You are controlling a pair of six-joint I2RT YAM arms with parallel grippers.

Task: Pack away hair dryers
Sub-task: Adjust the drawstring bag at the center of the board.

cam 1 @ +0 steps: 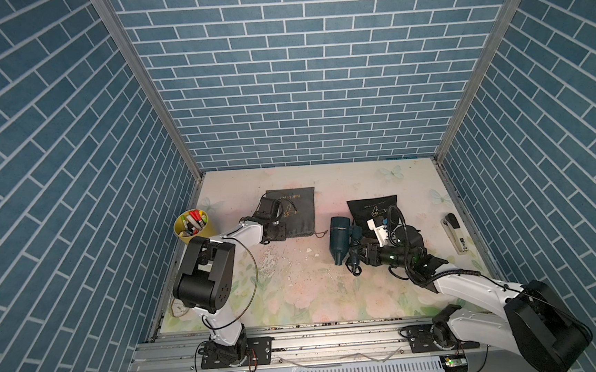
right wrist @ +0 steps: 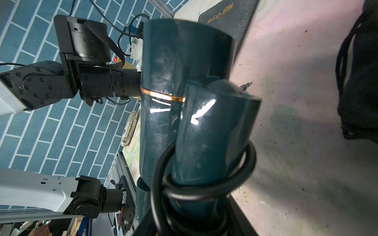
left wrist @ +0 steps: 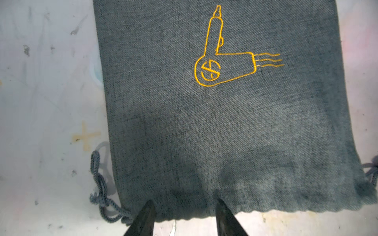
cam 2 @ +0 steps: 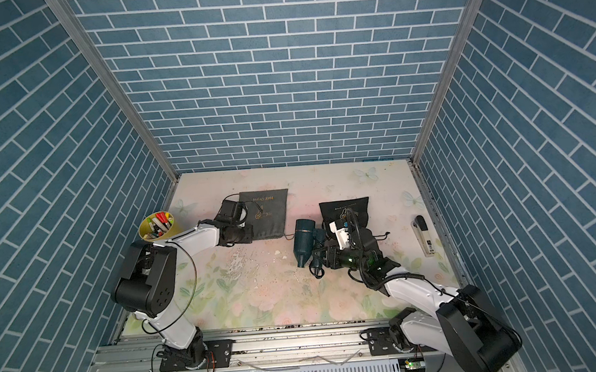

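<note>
**Toward the desk's right side, a dryer gripped and a pouch mouth waiting to its left**

Above the flowered desk (cam 1: 296, 284), between two flat pouches, the teal hair dryer (cam 1: 339, 230) is held up with its barrel running from far edge to near edge, narrow nozzle pointing at the near edge. Its handle (right wrist: 204, 126) is folded along the barrel's right side, where the right gripper (cam 1: 357, 254) appears clamped around it. A black cord (right wrist: 204, 190) is looped round that same handle.

The grey pouch (cam 1: 301, 208) lies flat toward the far left, its drawstring (left wrist: 98, 177) hem facing the near edge. The left gripper (left wrist: 185, 202) sits right at that hem, fingertips (left wrist: 150, 206) spread apart on either side of a stretch of fabric and pinching nothing yet.

The coming move seems to turn on one relation. The pouch's mouth lies left of the dryer and opens toward the near edge, so the dryer would have to cross leftward and enter heading for the far edge. The left arm is nearer the mouth and the right arm is nearer the dryer. A black pouch (cam 1: 369, 205) sits just beyond the right wrist, and no second dryer shows in any view.
</note>
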